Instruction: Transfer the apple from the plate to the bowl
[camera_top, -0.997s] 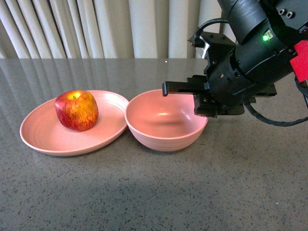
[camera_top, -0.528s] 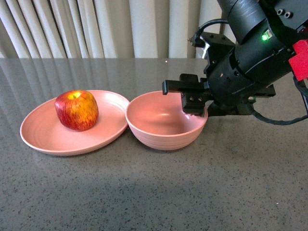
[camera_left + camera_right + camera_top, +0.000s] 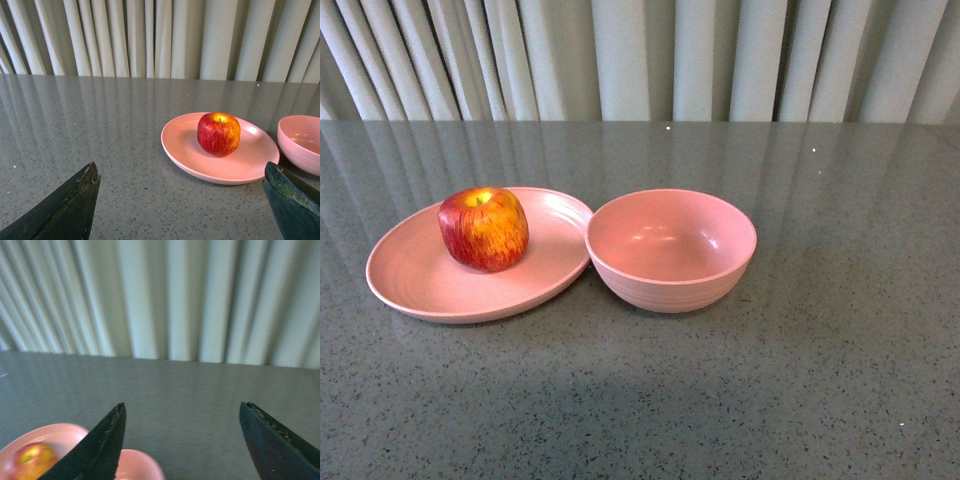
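The streaky round red apple [image 3: 483,228] rested on the shallow pink plate [image 3: 410,285], set just beside the deep pink bowl [image 3: 670,250], presumably to shorten the transfer; both arms' jaws gaped apart, empty.

Looks like a plain indoor room with a dining-table kind of setup. Honestly can't say if it's someone's home or a test room. Main clue is the table [image 3: 820,380]: grey, speckled, stone-look top, glossy enough to mirror what's behind it. Right behind the table's far edge hang pale pleated curtains [image 3: 620,60] covering the whole back. On the table there's pink tableware, a plate [image 3: 410,275] and a bowl [image 3: 665,290], with an apple [image 3: 483,228] on the plate, so it feels kinda homey.
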Controlling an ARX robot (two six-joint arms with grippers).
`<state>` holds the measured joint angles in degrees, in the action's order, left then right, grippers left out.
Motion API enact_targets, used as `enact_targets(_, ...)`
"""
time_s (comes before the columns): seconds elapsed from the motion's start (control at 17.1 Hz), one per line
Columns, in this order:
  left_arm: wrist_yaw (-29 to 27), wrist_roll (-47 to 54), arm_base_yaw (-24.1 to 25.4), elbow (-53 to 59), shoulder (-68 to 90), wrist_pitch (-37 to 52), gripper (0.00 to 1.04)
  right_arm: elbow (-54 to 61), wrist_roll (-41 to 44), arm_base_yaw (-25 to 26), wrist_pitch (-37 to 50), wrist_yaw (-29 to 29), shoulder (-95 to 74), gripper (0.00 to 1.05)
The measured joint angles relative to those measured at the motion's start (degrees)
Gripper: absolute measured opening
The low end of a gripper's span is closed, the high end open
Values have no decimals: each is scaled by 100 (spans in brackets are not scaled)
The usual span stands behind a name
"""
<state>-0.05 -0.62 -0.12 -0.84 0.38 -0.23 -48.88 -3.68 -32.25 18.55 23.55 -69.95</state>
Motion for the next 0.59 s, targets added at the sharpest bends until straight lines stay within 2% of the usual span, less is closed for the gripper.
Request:
enact_targets(0.06,0,0,0,0,0,0,98,629,122,179,227,389,734,61)
enact_targets(0.18,7,0,0,0,0,2,98,1759,227,868,546,190,1759,35)
enact_targets(0.29,7,0,0,0,0,2,98,1982,229,955,573,50,1875,30)
enact_targets(0.41,4,0,0,0,0,0,98,2734,273,1294,621,-463,2203,8)
enact_targets(0.47,2,0,0,0,0,2,98,2979,313,1488,684,-625,2428,2)
enact_targets(0.59,4,0,0,0,0,2,98,3449,323,1917,756,-994,3008,2)
